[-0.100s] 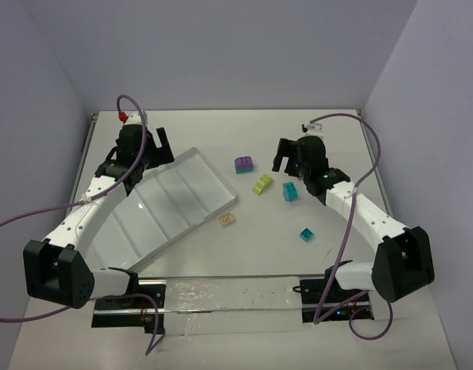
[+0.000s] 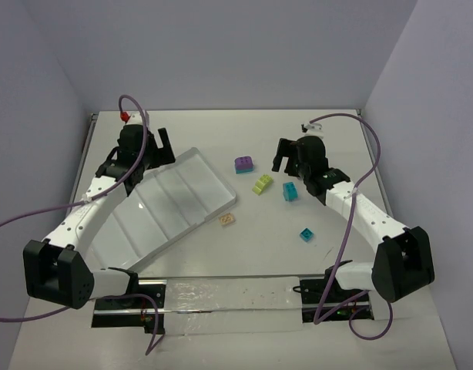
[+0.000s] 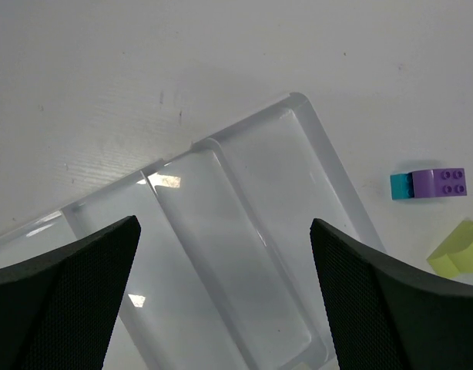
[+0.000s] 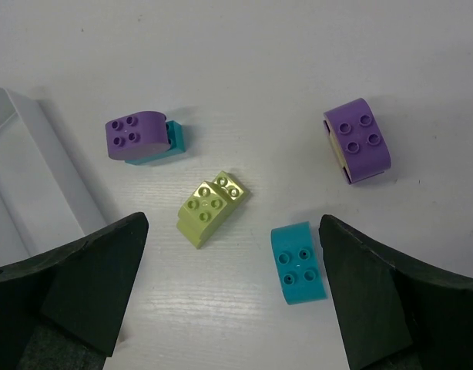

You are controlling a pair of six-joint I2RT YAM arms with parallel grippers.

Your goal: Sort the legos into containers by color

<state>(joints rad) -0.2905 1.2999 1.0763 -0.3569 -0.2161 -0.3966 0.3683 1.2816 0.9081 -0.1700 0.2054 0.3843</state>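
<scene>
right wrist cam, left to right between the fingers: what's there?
tray → purple brick on teal → lime brick → teal brick → second purple brick

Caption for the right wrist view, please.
Open right gripper above a purple-and-teal pair, a purple-and-beige pair, a lime-green brick and a teal brick; tray corner at left.
</scene>
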